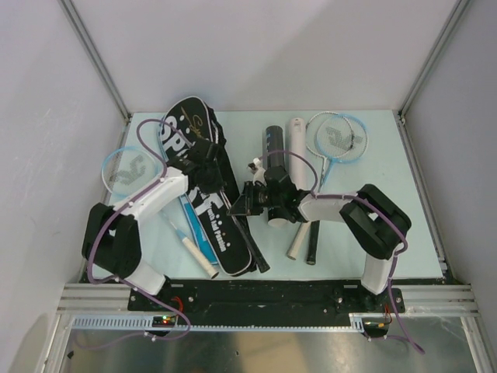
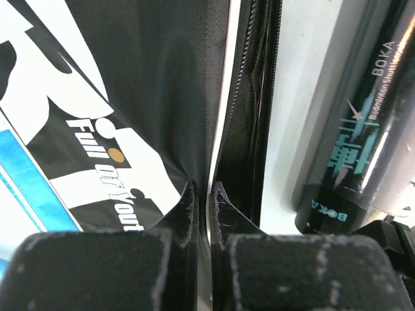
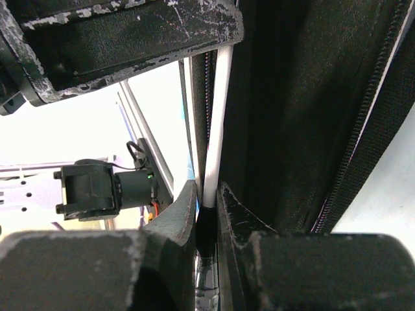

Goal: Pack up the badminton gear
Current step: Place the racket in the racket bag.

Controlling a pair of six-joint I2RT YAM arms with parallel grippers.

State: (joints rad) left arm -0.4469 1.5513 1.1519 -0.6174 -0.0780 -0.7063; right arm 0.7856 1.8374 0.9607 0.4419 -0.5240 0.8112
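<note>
Jaws of the left gripper (image 2: 203, 194) and right gripper (image 3: 207, 197) are each pinched almost closed, the right on the white shaft of a black-handled racket and the left on the white-piped edge of the black "SPORT" racket cover (image 1: 203, 198), mid-desk (image 1: 388, 194). Beside it lie one black tube (image 1: 272, 144) and one white tube (image 1: 296, 144), plus three rackets: the left blue-rimmed racket (image 1: 128, 169), the right blue-rimmed racket (image 1: 335, 136) and a white-rimmed racket.

This looks like a robotics lab test cell: plain white panel walls (image 1: 256, 47) on aluminium profile posts (image 1: 95, 58) enclose a pale green table (image 1: 404, 179), with the left arm (image 1: 155, 198) and right arm (image 1: 334, 208) bolted to a black base plate (image 1: 264, 294) at its near edge.
</note>
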